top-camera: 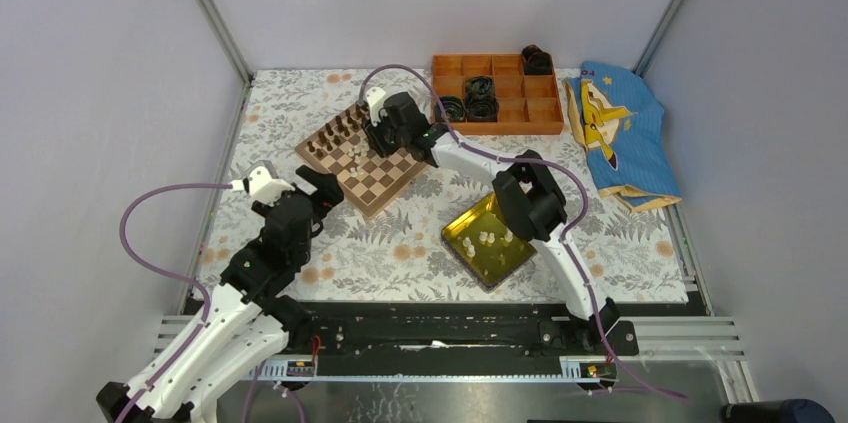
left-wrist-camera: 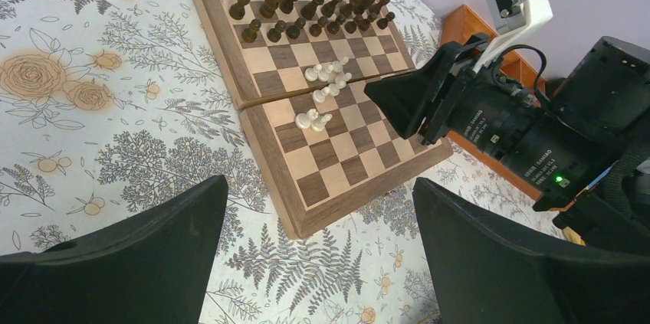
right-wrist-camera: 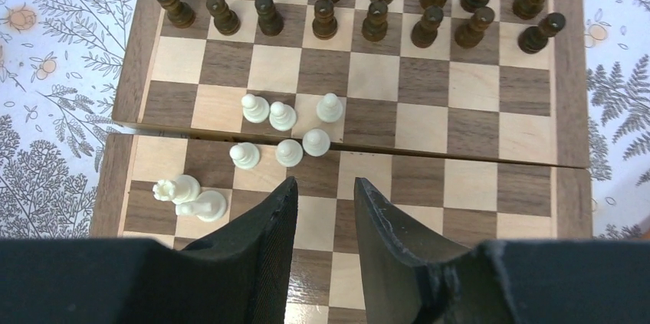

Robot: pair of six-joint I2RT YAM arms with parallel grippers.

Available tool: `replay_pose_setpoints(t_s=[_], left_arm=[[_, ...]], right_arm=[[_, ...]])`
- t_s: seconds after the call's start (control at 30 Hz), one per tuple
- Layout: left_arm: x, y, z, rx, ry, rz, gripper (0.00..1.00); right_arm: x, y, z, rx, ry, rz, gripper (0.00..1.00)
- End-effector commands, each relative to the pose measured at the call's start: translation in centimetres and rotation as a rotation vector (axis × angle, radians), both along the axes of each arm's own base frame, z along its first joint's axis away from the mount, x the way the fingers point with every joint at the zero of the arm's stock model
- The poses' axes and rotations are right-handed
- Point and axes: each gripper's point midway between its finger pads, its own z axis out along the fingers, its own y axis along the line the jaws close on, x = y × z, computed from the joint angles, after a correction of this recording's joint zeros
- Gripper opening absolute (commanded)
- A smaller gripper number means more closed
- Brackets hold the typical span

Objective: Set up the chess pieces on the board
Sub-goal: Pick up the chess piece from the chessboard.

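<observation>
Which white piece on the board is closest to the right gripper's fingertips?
The middle piece of the near row of three, just ahead of the right gripper's open jaws; the other white pieces sit farther back or off left.

Closed in at the left, back and right by plain, pale lavender-grey walls point(top-camera: 100, 93), bare of windows. Framed at both back corners by slim aluminium posts point(top-camera: 210, 11) slanting up out of view. Spread over the whole table, a white cloth point(top-camera: 640, 233) printed with grey ferns and orange roses. Bordered along the near edge by silver rails point(top-camera: 690, 341) and a black plate. Lit softly and evenly from above, with only faint shadows.
</observation>
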Motion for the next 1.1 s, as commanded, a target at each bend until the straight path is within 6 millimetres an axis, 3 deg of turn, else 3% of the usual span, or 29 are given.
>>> replay_pose_setpoints(t_s=[0.0, 0.43, 0.5, 1.07], left_arm=[[-0.1, 0.0, 0.1, -0.014, -0.009, 0.003, 0.99], [-0.1, 0.0, 0.0, -0.013, -0.006, 0.007, 0.99], [-0.1, 0.0, 0.0, -0.013, -0.007, 0.008, 0.99], [-0.2, 0.2, -0.1, -0.017, -0.011, 0.014, 0.99]], right_arm=[[-0.7, 2.4, 2.2, 0.05, -0.022, 0.062, 0.4], [-1.1, 3.6, 1.3, 0.053, -0.012, 0.082, 0.39], [-1.5, 3.4, 0.5, 0.029, 0.012, 0.084, 0.39], [-1.4, 4.2, -0.3, 0.029, 0.019, 0.093, 0.39]])
